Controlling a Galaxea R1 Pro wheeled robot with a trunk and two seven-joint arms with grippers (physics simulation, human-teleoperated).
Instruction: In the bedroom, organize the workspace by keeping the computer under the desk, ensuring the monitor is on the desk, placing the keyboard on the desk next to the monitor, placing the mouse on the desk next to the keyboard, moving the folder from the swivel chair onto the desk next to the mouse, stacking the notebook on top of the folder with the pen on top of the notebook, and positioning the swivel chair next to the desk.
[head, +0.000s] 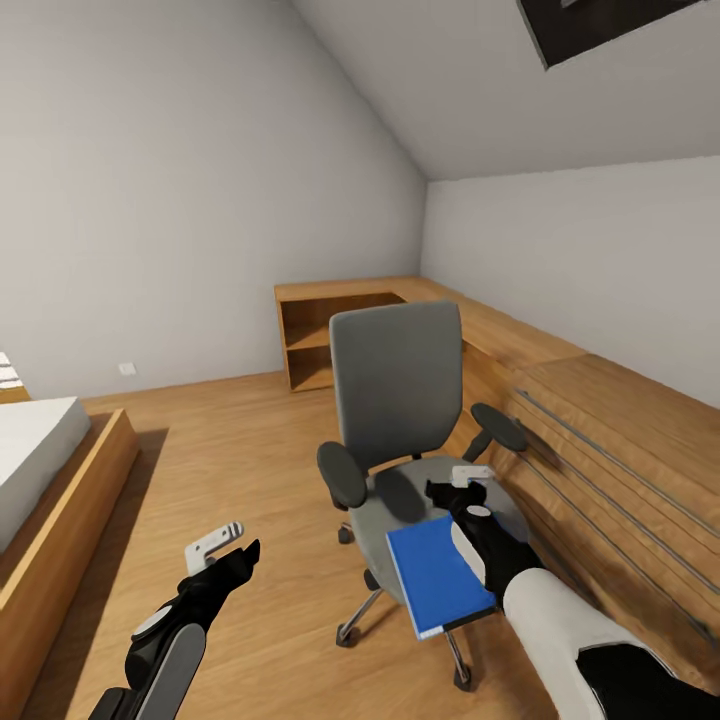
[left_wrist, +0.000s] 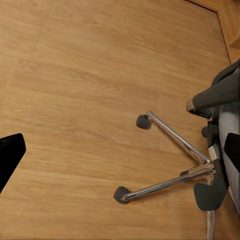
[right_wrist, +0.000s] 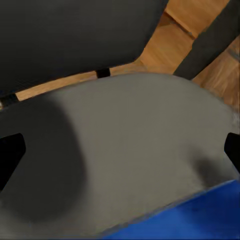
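The grey swivel chair (head: 398, 385) stands on the wood floor, its tall back facing me. The blue folder (head: 436, 575) lies on the front of its seat and overhangs the edge. My right gripper (head: 455, 486) hovers open just above the seat, beyond the folder's far edge. In the right wrist view the grey seat (right_wrist: 130, 130) spreads between the parted fingertips (right_wrist: 10, 156), with the folder (right_wrist: 200, 220) at one corner. My left gripper (head: 232, 546) is open over bare floor to the left of the chair. The left wrist view looks at the chrome base (left_wrist: 172, 162).
A low light-wood shelf unit (head: 335, 340) stands behind the chair and continues along the right wall as a drawer unit (head: 620, 440). A bed (head: 40, 480) with a wooden frame sits at the left. Open floor lies between bed and chair.
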